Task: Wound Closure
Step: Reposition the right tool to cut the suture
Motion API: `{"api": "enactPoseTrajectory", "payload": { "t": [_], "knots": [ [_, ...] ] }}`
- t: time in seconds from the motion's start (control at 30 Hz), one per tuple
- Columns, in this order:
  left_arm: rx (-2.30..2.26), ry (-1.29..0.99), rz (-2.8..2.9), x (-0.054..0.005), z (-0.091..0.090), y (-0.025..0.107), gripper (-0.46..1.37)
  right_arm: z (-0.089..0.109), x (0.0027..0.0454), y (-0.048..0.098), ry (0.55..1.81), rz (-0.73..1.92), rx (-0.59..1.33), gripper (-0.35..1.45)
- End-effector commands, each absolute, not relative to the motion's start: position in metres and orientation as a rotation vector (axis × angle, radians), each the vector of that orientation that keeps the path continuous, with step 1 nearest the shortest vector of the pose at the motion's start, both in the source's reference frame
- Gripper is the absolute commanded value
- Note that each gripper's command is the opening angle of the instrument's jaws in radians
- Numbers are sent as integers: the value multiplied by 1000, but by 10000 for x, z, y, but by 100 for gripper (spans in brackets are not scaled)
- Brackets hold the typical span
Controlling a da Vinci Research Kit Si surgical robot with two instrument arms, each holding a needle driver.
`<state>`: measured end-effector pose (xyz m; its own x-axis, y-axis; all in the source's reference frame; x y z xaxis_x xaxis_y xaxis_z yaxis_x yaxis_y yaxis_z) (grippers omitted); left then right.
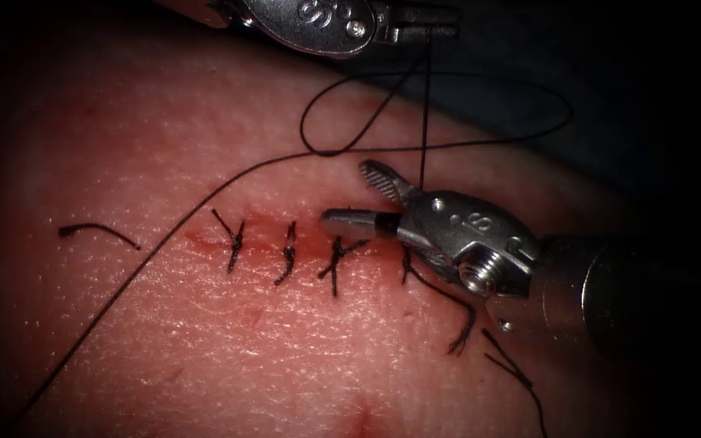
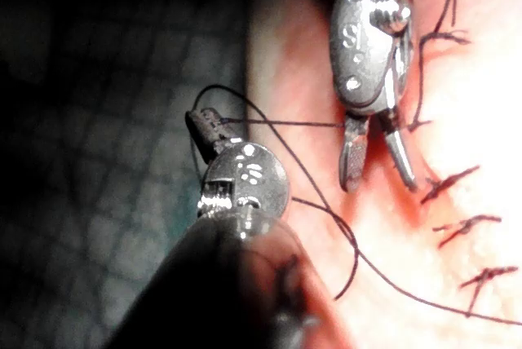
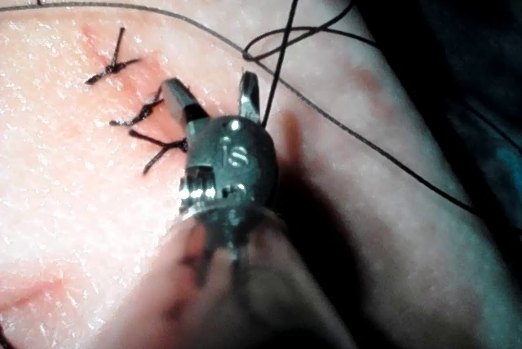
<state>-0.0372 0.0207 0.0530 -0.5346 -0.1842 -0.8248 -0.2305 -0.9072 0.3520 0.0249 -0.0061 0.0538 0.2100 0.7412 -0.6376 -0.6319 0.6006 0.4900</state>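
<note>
the left gripper [image 1: 440,32] sits above the far edge of the tissue [image 1: 164,341], closed on the thread [image 1: 426,105], which runs straight down from it to the wound line. the right gripper [image 1: 359,195] hovers over the right end of the cut [image 1: 302,239], spread wide open and holding nothing; the taut thread passes just beside its upper finger. three tied stitches [image 1: 288,254] cross the cut, with red fluid [image 1: 204,239] along it. slack thread forms a loop [image 1: 342,113] on the tissue above the cut and trails to the lower left. a cut end of thread [image 1: 95,233] lies well left of the cut. the needle's position cannot be determined.
</note>
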Motion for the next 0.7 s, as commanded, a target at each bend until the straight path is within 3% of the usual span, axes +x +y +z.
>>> {"api": "enactPoseTrajectory", "payload": {
  "t": [0.03,0.23,0.7],
  "knots": [
    [-1505,670,2642,-372,529,207,-35,537,249,-62,967,957,134,69],
    [-1499,673,2642,-370,528,207,-35,532,250,-67,968,955,137,77],
    [-1491,686,2637,-364,527,213,-35,501,242,-104,982,930,164,76]
  ]
}}
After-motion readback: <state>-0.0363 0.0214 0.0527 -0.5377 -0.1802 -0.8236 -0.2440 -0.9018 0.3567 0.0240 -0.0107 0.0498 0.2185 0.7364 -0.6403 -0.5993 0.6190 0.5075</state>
